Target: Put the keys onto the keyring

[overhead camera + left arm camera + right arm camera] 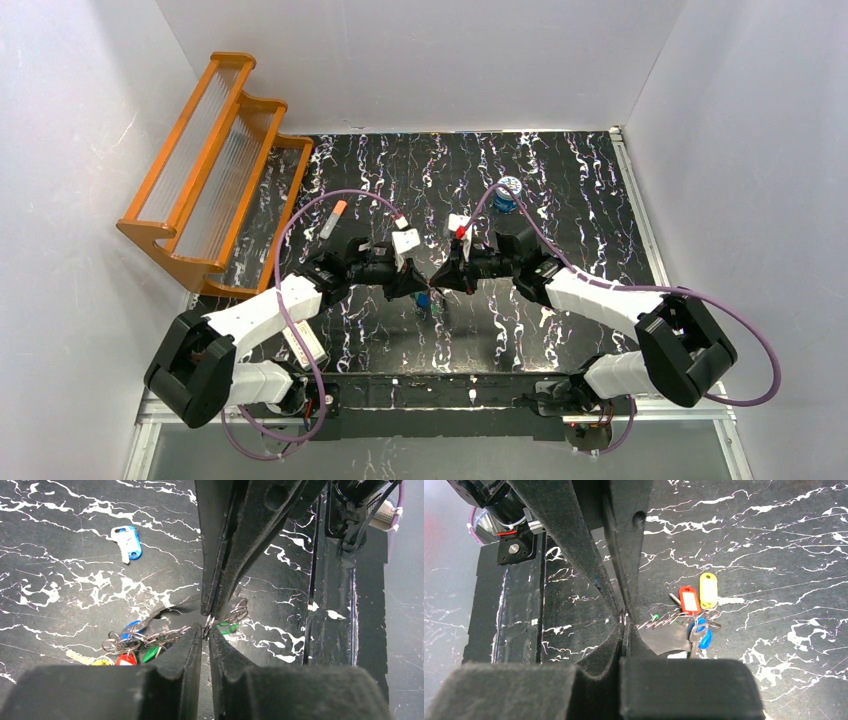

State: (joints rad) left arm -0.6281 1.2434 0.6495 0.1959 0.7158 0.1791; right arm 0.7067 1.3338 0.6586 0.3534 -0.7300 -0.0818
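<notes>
A thin metal ring, the keyring (207, 625), is held edge-on above the centre of the table (560, 200), where the tips of both grippers meet. My left gripper (206, 630) has its fingers drawn in to a narrow gap, with the ring between the tips. My right gripper (623, 622) is shut on the same ring from the opposite side. A chain of wire loops runs from the ring to a bunch of keys (125, 650) with blue, red, green and yellow heads. In the right wrist view the bunch (694, 610) hangs in the air. One blue-headed key (127, 542) lies apart.
An orange wooden rack (215, 160) stands at the back left. A small round blue tin (508, 193) sits behind the right arm. An orange-tipped white tube (333, 218) lies behind the left arm. Purple cables loop over both arms.
</notes>
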